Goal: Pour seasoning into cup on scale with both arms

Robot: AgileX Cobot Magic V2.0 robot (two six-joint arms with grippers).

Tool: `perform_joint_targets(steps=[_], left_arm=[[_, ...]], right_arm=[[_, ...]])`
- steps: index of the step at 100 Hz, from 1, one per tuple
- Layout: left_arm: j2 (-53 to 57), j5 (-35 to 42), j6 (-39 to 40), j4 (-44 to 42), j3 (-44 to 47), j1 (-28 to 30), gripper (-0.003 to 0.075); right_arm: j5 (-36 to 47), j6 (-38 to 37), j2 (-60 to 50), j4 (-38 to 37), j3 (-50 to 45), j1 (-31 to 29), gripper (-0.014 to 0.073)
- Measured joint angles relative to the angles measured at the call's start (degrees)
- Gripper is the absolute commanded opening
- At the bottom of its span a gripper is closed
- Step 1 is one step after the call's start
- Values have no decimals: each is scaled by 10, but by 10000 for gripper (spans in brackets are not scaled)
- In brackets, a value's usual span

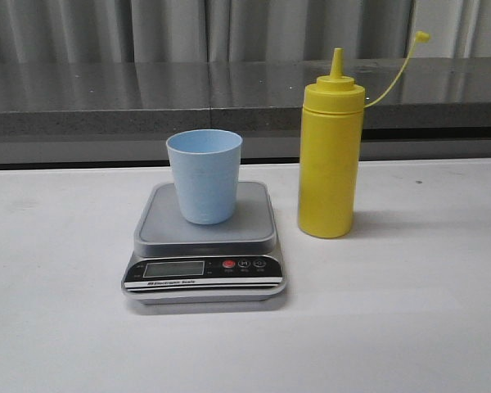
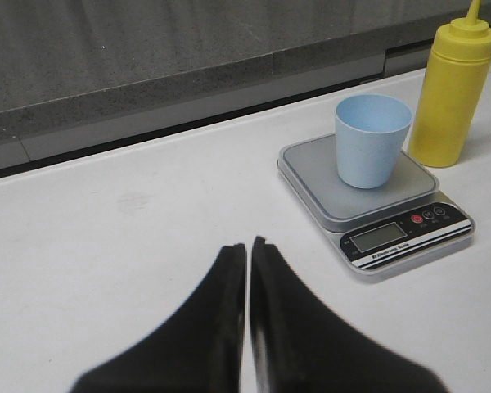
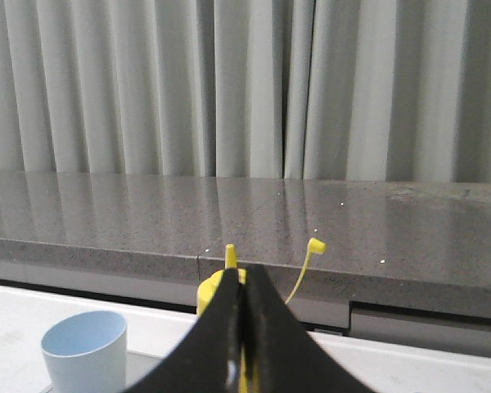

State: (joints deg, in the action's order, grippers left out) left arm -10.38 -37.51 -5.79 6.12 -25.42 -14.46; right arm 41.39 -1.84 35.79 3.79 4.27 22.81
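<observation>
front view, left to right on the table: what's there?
scale with the cup standing on its platform → seasoning bottle → its tethered cap, off the nozzle.

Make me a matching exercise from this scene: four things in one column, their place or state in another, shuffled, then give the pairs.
1. cup
2. seasoning bottle
3. scale
4. left gripper

A. stands on the table, right of the scale, cap off
B. shut, empty, above bare table
C. upright on the platform
D. lies flat on the table

Pairs: 1-C, 2-A, 3-D, 4-B
</observation>
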Motion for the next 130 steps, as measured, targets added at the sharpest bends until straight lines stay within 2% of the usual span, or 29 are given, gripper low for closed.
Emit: perform_joint_targets(steps=[26,44,57,99,130], left_arm=[[0,0,0,0,0,0,10],[0,0,0,0,0,0,10],[0,0,0,0,0,0,10],[0,0,0,1,0,0,10],[0,0,0,1,0,0,10]], right_arm=[[-8,2,-122,8,-55,-83,-60],[-128,0,-221,-22,-56,-152,-60],[-212,-35,-260,-58,-57,-189,-60],[-355,-49,-363,-77,-59,-220,-60],[-372,-49,-363,-77,-60,-220,-60]])
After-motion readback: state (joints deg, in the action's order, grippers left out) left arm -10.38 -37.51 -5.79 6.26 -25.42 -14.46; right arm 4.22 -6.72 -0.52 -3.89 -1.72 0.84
